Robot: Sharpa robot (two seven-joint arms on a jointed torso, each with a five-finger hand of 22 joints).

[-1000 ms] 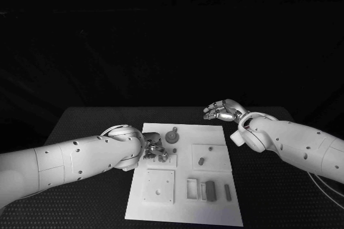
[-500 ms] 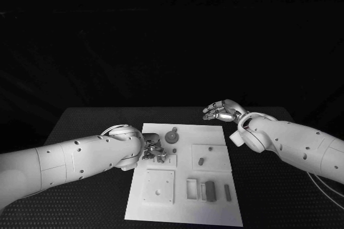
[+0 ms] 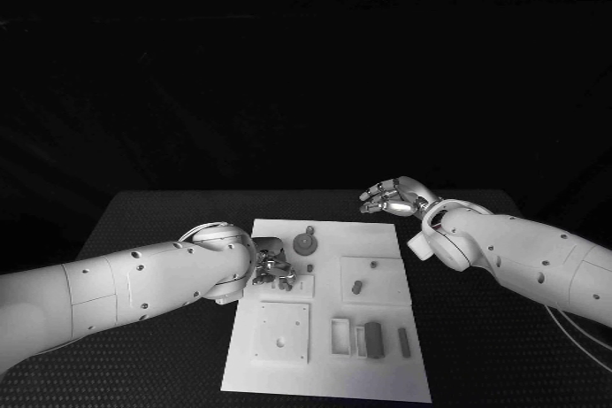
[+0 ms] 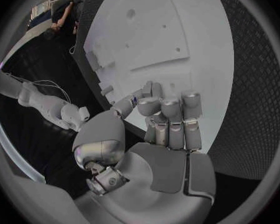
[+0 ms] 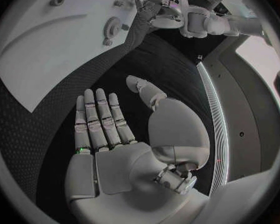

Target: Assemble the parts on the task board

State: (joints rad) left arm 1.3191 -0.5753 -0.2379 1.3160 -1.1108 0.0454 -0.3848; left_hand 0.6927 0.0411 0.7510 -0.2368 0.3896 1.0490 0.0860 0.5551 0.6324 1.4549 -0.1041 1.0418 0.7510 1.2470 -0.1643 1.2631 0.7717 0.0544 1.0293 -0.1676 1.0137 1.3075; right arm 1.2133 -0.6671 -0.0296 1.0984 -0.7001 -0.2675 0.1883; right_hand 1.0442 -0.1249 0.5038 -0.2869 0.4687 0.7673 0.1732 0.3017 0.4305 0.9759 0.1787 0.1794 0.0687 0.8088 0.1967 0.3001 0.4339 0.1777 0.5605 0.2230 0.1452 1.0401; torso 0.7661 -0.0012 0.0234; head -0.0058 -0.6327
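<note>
The task board lies in the lower middle of the head view, on the black table. A gear-shaped part sits near its upper edge, a small part at mid-right, and narrow parts stand in a row lower right. The left robot hand is at the board's left edge, left of centre, fingers curled together over it; whether they grip anything cannot be told. The right robot hand hovers above the table just past the board's upper right corner, fingers slightly curled and close together, holding nothing.
</note>
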